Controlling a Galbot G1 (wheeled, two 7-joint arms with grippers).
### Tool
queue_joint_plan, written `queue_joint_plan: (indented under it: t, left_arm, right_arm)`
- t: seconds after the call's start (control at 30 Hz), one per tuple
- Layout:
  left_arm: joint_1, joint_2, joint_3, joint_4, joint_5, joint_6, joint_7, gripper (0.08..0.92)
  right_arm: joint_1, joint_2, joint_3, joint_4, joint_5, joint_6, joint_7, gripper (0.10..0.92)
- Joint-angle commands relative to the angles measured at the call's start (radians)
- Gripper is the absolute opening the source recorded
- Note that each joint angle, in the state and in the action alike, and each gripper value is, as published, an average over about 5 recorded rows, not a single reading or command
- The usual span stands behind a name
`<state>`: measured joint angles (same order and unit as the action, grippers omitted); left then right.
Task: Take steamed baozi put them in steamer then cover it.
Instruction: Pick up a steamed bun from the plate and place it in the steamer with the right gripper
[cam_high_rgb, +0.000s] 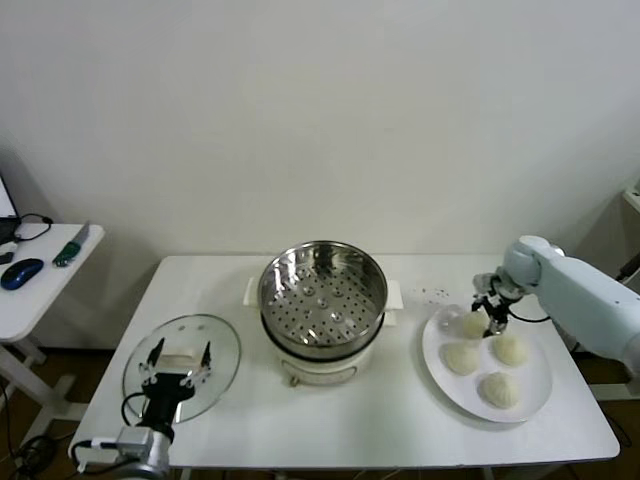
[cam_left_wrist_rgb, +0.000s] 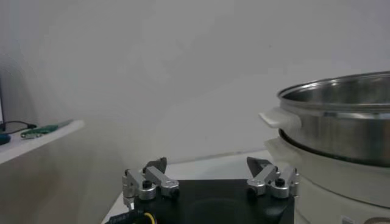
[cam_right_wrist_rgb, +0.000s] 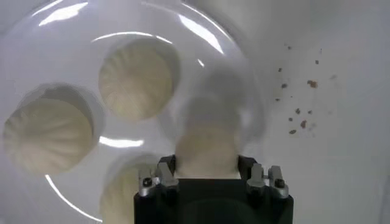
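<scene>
Baozi — four of them — sit on a white plate at the table's right end in the head view, and the right gripper is down at the bun nearest the steamer, which stands open mid-table with its perforated tray bare. The cover lies flat at the table's left end, with the left gripper hovering over it, fingers spread.

The left wrist view shows that gripper's two fingertips well apart, the steamer's steel wall close by.

The right wrist view shows the fingers pinching one bun from both sides — the other three rest on the plate beyond.
</scene>
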<state>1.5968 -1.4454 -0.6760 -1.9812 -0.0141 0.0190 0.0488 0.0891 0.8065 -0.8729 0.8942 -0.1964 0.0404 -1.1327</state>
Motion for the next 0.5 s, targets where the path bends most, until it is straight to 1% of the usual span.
queue_joint_plan:
  t: [0.03,0.17,0.3,0.5]
  left_arm:
    - [0.008,0.0,0.005,-0.007,-0.001,-0.001,0.002,0.823]
    - [0.013,0.0,0.011,-0.013,-0.001,0.001,0.002,0.823]
    - [0.019,0.004,0.017,-0.021,0.0,0.005,0.002,0.823]
    - [0.035,0.009,0.019,-0.032,0.0,0.005,0.003,0.823]
  right_arm:
    - [0.301,0.01,-0.218,0.091,0.061,0.126,-0.033,0.665]
    - [0.486,0.086,-0.343,0.132,0.087,0.219,-0.06,0.67]
    - [0.593,0.195,-0.423,0.139,0.11,0.32,-0.071,0.67]
    - [0.642,0.391,-0.427,0.133,0.052,0.481,-0.066,0.677]
